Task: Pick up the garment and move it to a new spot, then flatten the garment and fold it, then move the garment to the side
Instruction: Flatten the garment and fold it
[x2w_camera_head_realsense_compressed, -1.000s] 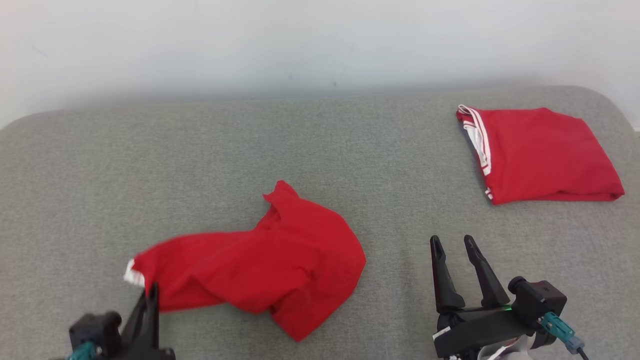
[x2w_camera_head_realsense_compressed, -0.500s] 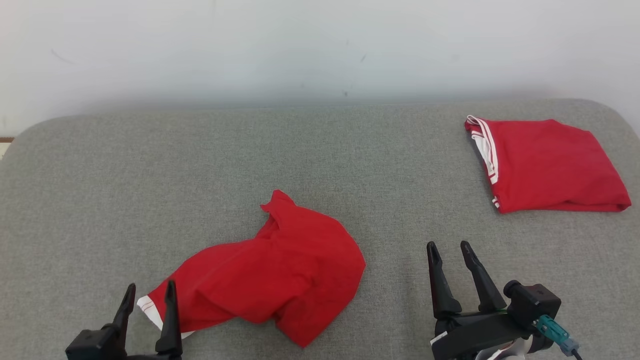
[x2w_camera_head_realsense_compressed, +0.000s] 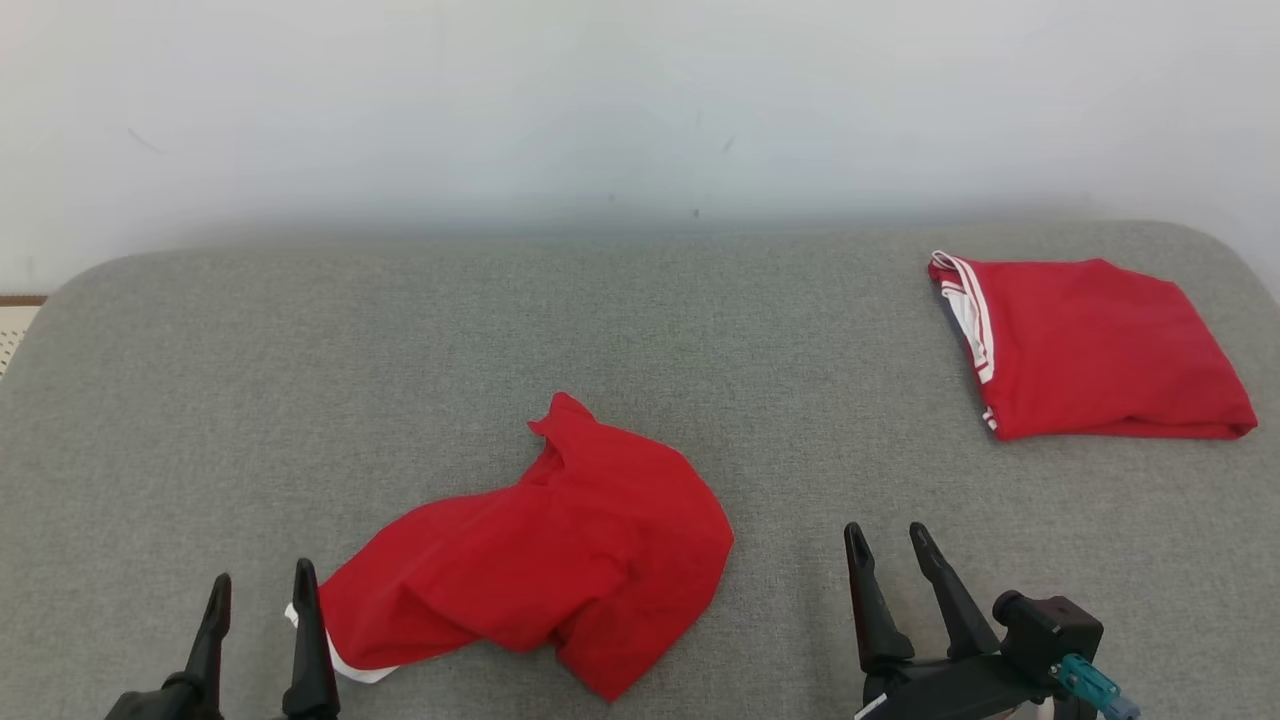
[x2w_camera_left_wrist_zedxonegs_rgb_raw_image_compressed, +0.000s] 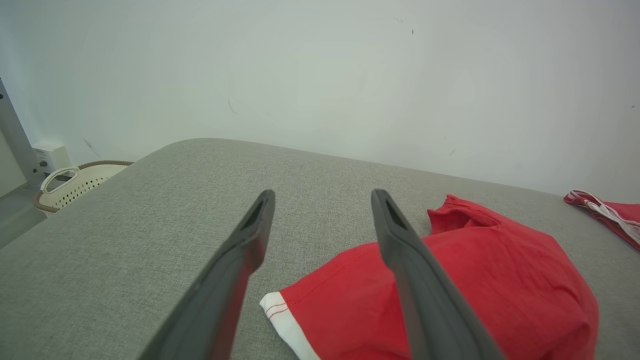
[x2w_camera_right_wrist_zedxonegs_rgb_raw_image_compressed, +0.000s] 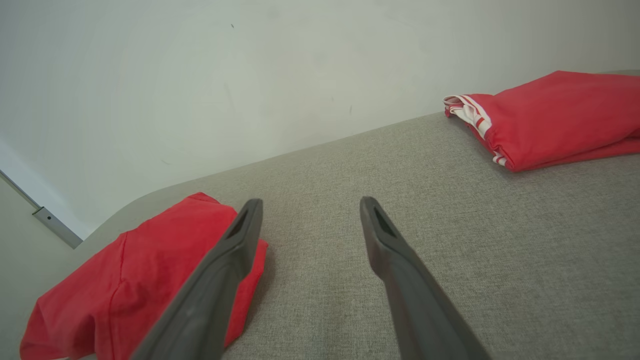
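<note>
A crumpled red garment (x2w_camera_head_realsense_compressed: 560, 560) with a white-trimmed hem lies bunched near the front middle of the grey padded surface (x2w_camera_head_realsense_compressed: 400, 380). It also shows in the left wrist view (x2w_camera_left_wrist_zedxonegs_rgb_raw_image_compressed: 475, 285) and the right wrist view (x2w_camera_right_wrist_zedxonegs_rgb_raw_image_compressed: 130, 280). My left gripper (x2w_camera_head_realsense_compressed: 260, 580) is open just left of the garment's white hem (x2w_camera_head_realsense_compressed: 345, 665), holding nothing; its fingers (x2w_camera_left_wrist_zedxonegs_rgb_raw_image_compressed: 405, 260) frame bare grey surface. My right gripper (x2w_camera_head_realsense_compressed: 885, 535) is open and empty, apart from the garment on its left side (x2w_camera_right_wrist_zedxonegs_rgb_raw_image_compressed: 310, 202).
A second red garment (x2w_camera_head_realsense_compressed: 1085, 345) with white stripes lies folded at the back right (x2w_camera_right_wrist_zedxonegs_rgb_raw_image_compressed: 555, 117). A pale wall stands behind the surface. A cream perforated basket (x2w_camera_left_wrist_zedxonegs_rgb_raw_image_compressed: 75, 185) sits on the floor past the left edge.
My left gripper let go of the garment's hem, opened and drew back toward the front edge. The garment's left end dropped flat. The camera tilted, shifting the whole picture down.
</note>
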